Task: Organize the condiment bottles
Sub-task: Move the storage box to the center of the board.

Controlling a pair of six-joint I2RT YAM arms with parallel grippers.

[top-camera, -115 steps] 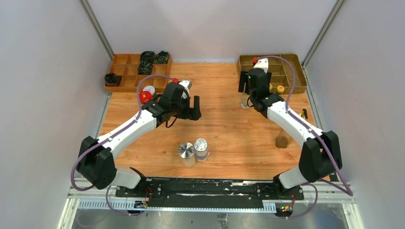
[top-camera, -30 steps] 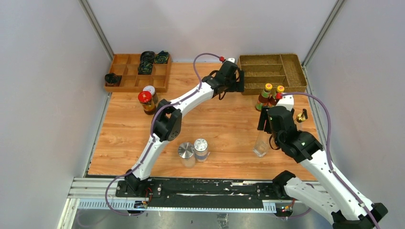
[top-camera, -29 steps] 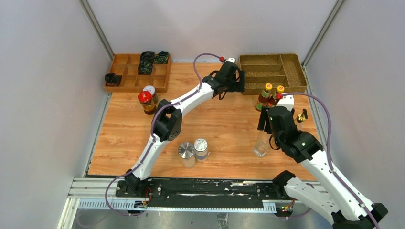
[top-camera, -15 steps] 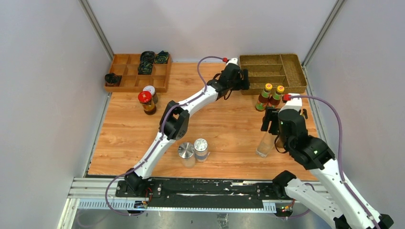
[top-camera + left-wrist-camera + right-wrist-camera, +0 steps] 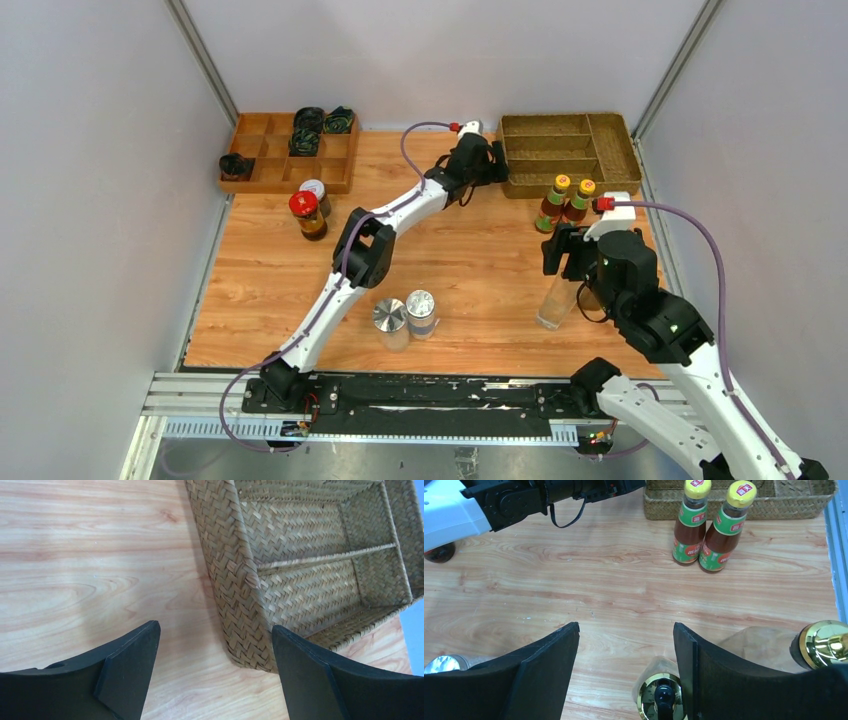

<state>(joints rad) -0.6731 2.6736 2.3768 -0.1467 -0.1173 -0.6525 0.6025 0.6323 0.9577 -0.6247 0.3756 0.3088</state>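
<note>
Right jaws (wide apart) hover above a gold-spouted bottle.

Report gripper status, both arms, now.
Left gripper: open, empty, at the woven basket corner.
Right gripper: open, empty, above a clear gold-spouted bottle.

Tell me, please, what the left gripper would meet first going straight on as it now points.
Probably the woven basket: its corner wall lies just ahead between the fingers of the open left gripper. Height is unclear, so it might touch the table first.
</note>
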